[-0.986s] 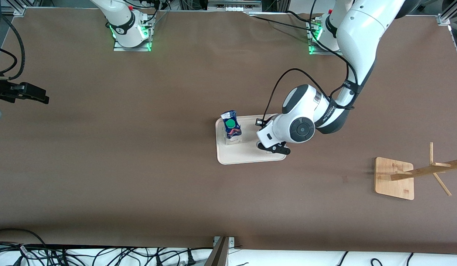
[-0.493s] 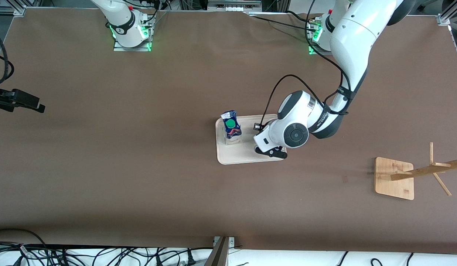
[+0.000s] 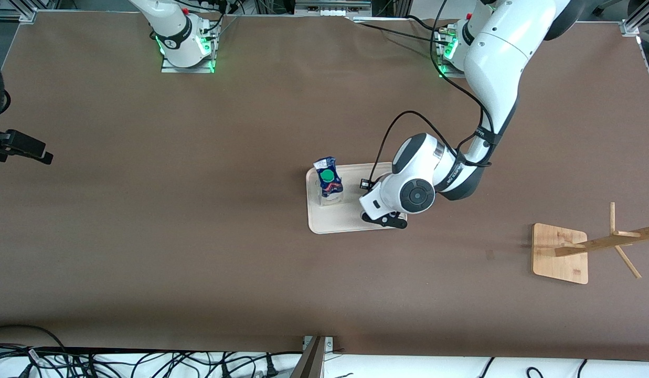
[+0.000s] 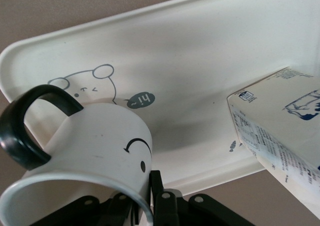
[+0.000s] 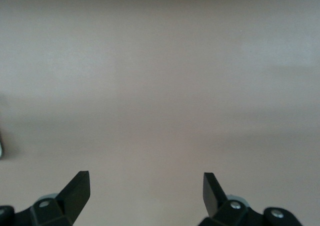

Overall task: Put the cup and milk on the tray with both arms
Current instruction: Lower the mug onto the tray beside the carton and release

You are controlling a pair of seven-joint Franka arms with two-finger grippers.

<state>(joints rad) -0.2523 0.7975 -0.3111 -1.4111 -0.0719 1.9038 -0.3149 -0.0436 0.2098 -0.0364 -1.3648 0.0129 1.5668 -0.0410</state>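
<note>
Left claw (image 3: 385, 219) over tray (image 3: 345, 224), at tray's 4 o'clock corner in front view; fingers clamped on cup (image 4: 85, 151) rim, cup about upright, handle (image 4: 27, 123) out to the side, apparently just above tray floor. Milk (image 3: 328, 182) upright on tray at its 10 o'clock corner, near cup, apart. Right claw (image 5: 145, 191) spread wide, empty, over bare tabletop (image 3: 172, 236) at right arm's end; arm waits. Wooden rack (image 3: 563, 252) toward left arm's end.

Tray (image 4: 210, 61): "hi~" in speech bubble. Milk (image 4: 280, 131) print unreadable.
</note>
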